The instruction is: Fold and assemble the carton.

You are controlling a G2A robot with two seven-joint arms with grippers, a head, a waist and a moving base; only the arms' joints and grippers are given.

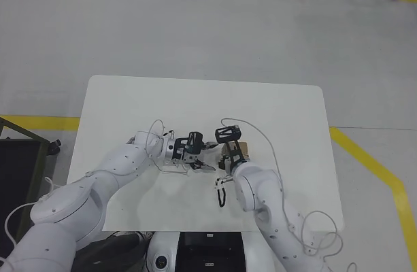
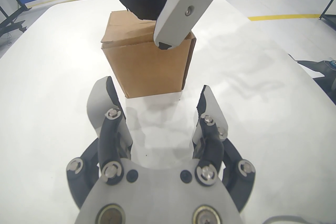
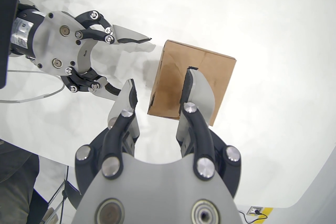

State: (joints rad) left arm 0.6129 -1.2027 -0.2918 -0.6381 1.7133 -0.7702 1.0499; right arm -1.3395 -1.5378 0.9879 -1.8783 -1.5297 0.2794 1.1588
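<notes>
Carton [image 1: 238,147]: a small brown cardboard box standing upright on the white table [image 1: 283,109], just right of the frame's centre in the top view. Its top flaps look folded in. One top edge sits slightly raised, with a gap along the front, and a corner seam looks creased and a little torn.

The right claw [image 3: 160,84] hangs over it, partly open and holding nothing. One finger lies across the top face and the other is off to the side. In the left wrist view, one of its fingertips [image 2: 164,46] meets the raised front top edge.

The left claw [image 2: 156,85] is low over the table just beside a side wall. It is spread wider, also holding nothing, and is not touching the carton.

Judging by its look, the carton is light, thin board: stiff along its creases, easy to dent on the open faces, and likely to slide or tip on the smooth table if pushed from one side only. The best hold is probably across two opposite side walls, low down, while the other claw presses the raised flap flat with a broad pad and not a tip.
</notes>
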